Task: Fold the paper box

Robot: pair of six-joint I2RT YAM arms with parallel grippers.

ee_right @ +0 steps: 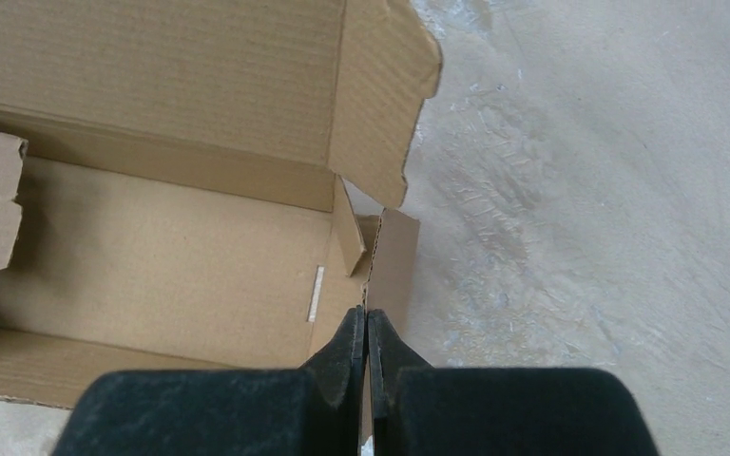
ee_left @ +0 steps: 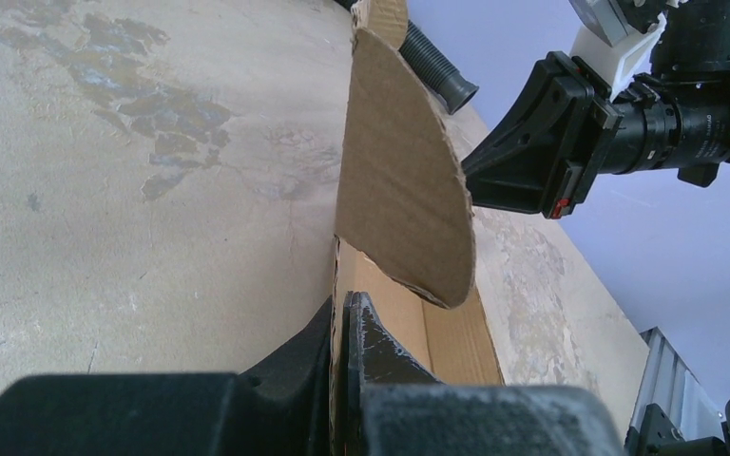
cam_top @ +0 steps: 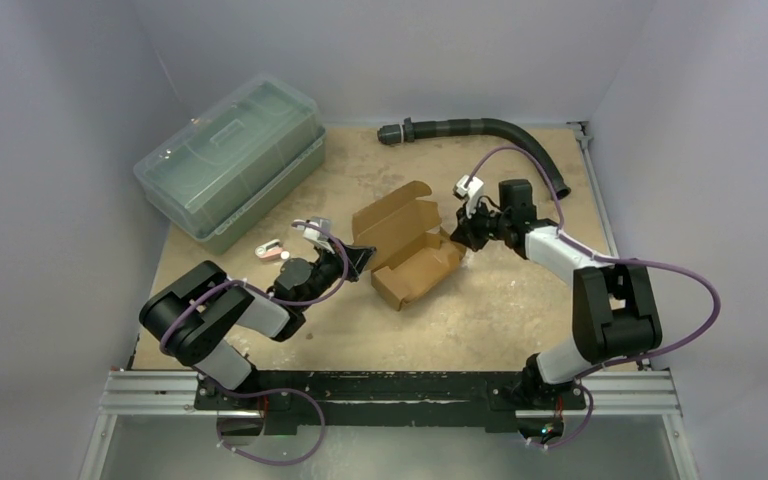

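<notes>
Left wrist cam: a raised flap of the paper box (ee_left: 401, 180) hides the box's far side & the tip of the right gripper (ee_right: 366, 328); the box's top runs off the upper edge, and the left gripper (ee_left: 345, 318) is cut off at the bottom, w/ only a sliver of cardboard showing between its closed fingers. Right wrist cam: box runs off left & top edges. Top cam: small pink-white item (cam_top: 268, 249) by the left arm is too small to ID.

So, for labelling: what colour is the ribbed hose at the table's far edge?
Black; the hose shows best in the top external view.
</notes>
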